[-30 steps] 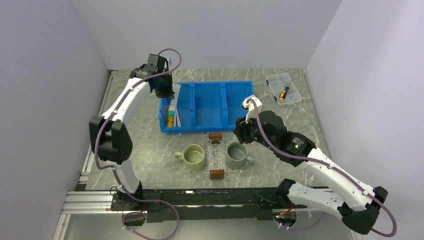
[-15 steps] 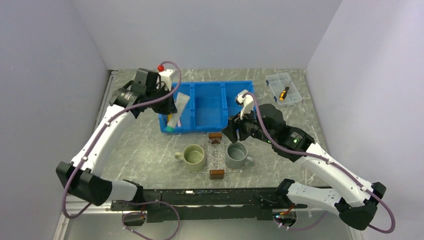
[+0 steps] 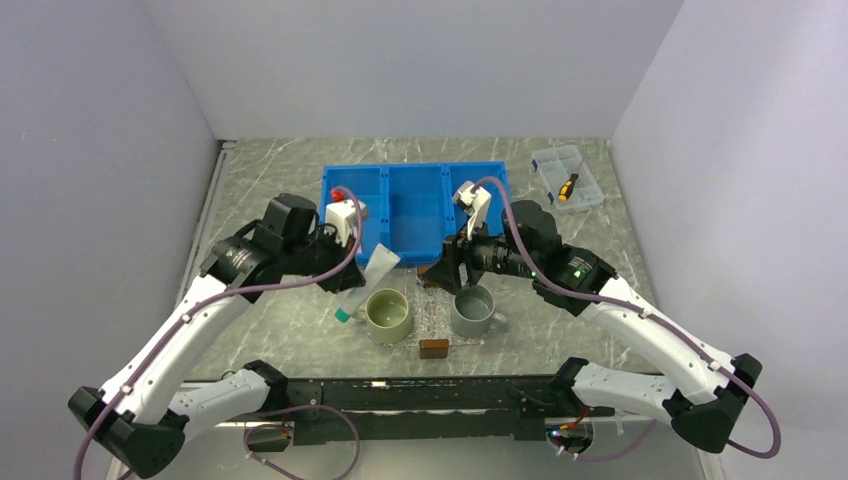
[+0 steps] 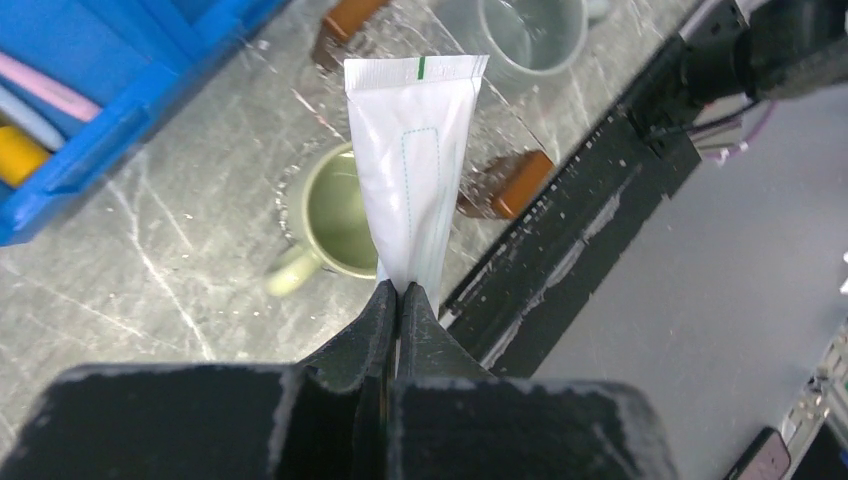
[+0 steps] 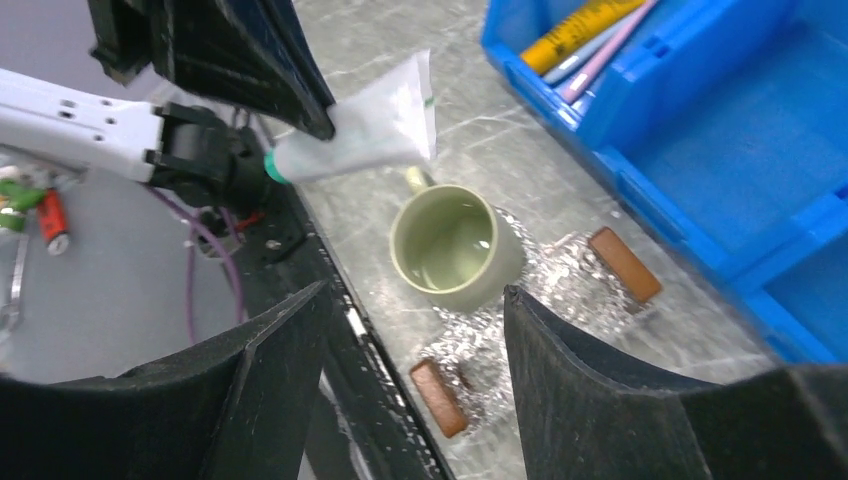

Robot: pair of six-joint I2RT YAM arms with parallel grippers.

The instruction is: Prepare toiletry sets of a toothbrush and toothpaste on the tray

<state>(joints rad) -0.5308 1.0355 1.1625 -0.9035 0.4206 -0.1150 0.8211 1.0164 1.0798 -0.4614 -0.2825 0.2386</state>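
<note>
Grey marbled bench (image 3: pixel 270 300), near to far. One clear tray (image 3: pixel 431 318) lies between two mugs, green (image 3: pixel 388 314) and grey (image 3: pixel 474 311). One toothpaste (image 4: pixel 415 170), pinched around its middle by the left hand (image 4: pixel 399 292), hangs beside the green mug; half a second ago it was over the bin. The right hand (image 3: pixel 447 272), spread wider than before, hovers over the tray's far end. One blue bin (image 3: pixel 415 215) has three compartments; the left one holds a toothbrush (image 4: pixel 25 115), a pink stick and a yellow tube. One clear box (image 3: pixel 567 178) holds an orange-and-black tool (image 3: pixel 568 187).

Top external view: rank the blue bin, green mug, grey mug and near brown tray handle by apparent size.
1. blue bin
2. green mug and grey mug, which look alike; no ranking between them
3. near brown tray handle, clearly smallest
</note>
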